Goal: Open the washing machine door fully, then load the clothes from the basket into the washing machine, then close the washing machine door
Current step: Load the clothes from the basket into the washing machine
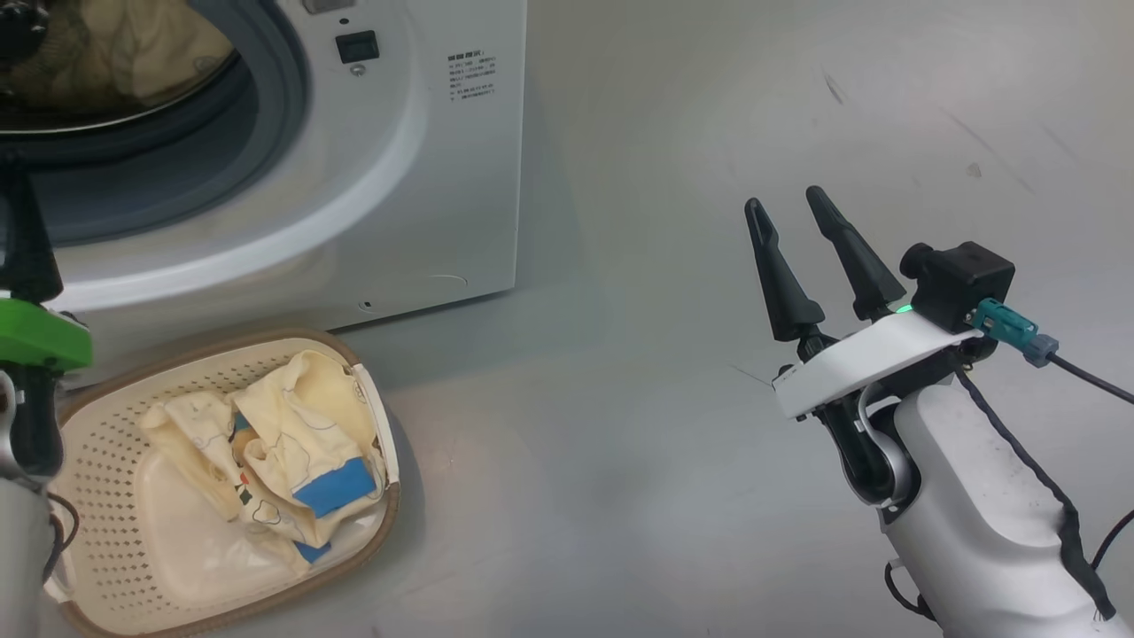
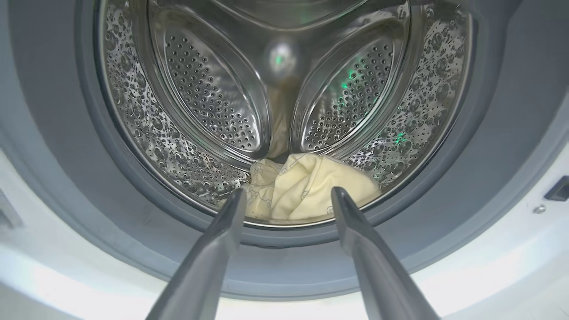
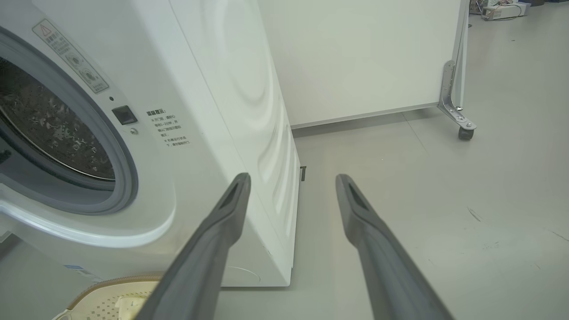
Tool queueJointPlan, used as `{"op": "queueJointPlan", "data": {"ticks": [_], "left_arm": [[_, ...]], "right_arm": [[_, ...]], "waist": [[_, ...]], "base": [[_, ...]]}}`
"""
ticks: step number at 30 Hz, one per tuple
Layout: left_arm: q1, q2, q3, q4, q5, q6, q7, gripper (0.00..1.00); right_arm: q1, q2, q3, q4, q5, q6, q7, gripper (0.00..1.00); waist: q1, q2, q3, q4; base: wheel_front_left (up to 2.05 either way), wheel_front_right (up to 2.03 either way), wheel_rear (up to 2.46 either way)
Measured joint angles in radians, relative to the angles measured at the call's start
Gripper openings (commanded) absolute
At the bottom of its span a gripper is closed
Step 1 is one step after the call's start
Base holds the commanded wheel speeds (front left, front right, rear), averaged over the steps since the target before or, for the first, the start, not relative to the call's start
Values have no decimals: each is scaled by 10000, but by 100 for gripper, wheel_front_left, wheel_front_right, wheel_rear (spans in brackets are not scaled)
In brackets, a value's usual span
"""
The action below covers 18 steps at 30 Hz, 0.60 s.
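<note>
The washing machine stands at the upper left with its mouth uncovered; the washing machine door is out of view. My left gripper is open just in front of the grey gasket, pointing into the steel drum. A cream-yellow garment lies at the drum's bottom beyond the fingertips, with nothing between the fingers. The basket sits on the floor below the machine and holds clothes with blue bands. My right gripper hangs open and empty over the floor to the machine's right.
A white partition panel on a castor stands behind the machine's right side. Grey floor stretches right of the basket and machine. The basket's rim shows below the right gripper's left finger.
</note>
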Motion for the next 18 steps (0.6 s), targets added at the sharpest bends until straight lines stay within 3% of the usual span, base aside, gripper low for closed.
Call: {"op": "queueJointPlan", "data": {"ticks": [18], "left_arm": [[2702,-723,738,-1695,199,173,0,100]], "right_arm": [[798,-449,-50,196,196,0,2,100]], "waist": [[0,0,-1501,717]], "base": [[0,0,0]]}}
